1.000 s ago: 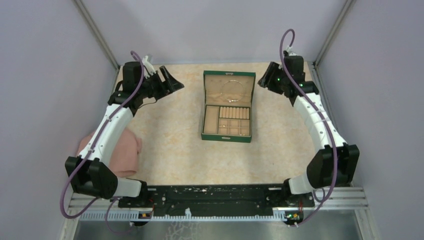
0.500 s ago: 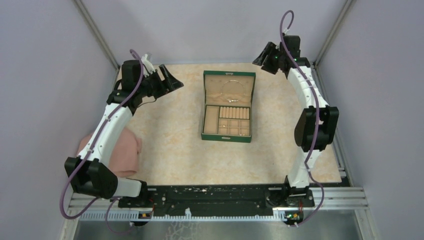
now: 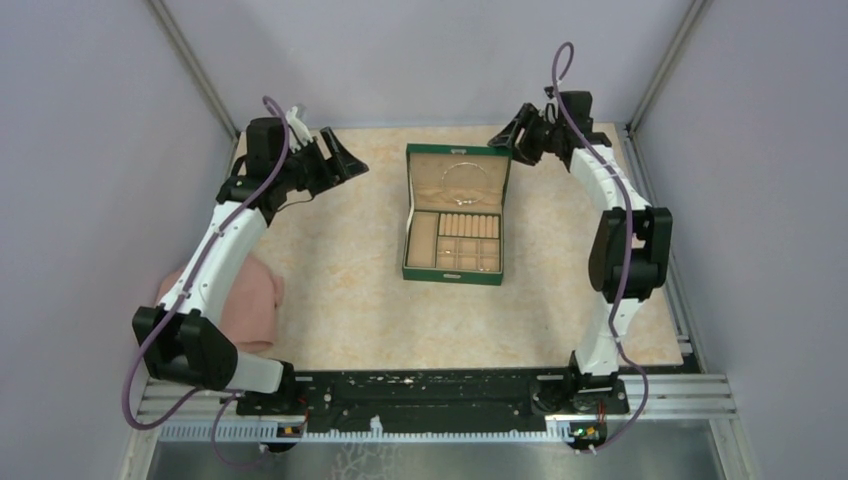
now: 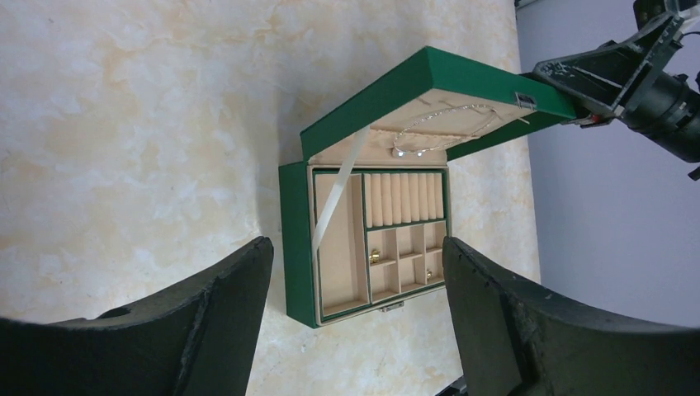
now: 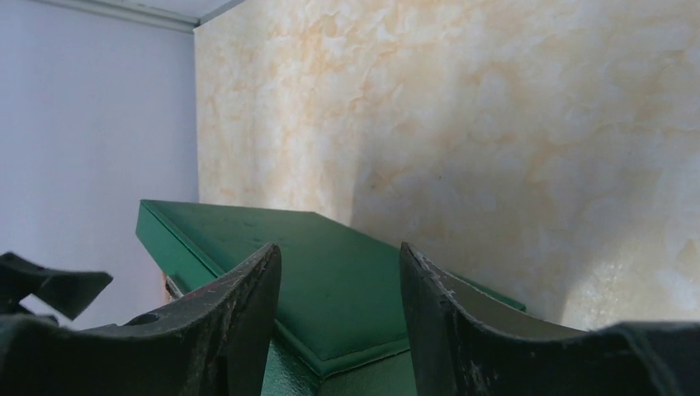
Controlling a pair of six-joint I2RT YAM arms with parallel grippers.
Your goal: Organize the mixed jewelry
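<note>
Green box (image 3: 452, 276) open at mid-counter (image 3: 340, 290). The chain loop (image 4: 410, 152) lies against the lining of the lid (image 5: 330, 289), and gold specks (image 4: 373, 258) sit in small front compartments. Left gripper (image 4: 355, 252), jaws spread, hovers left of the box. Right gripper (image 5: 338, 252), jaws spread, is at the lid's top corner.

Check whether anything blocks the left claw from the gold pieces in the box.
Nothing visible does. The green box is open, its lid tilted back, the gold pieces uncovered in small compartments. The left claw is open, only table between.
</note>
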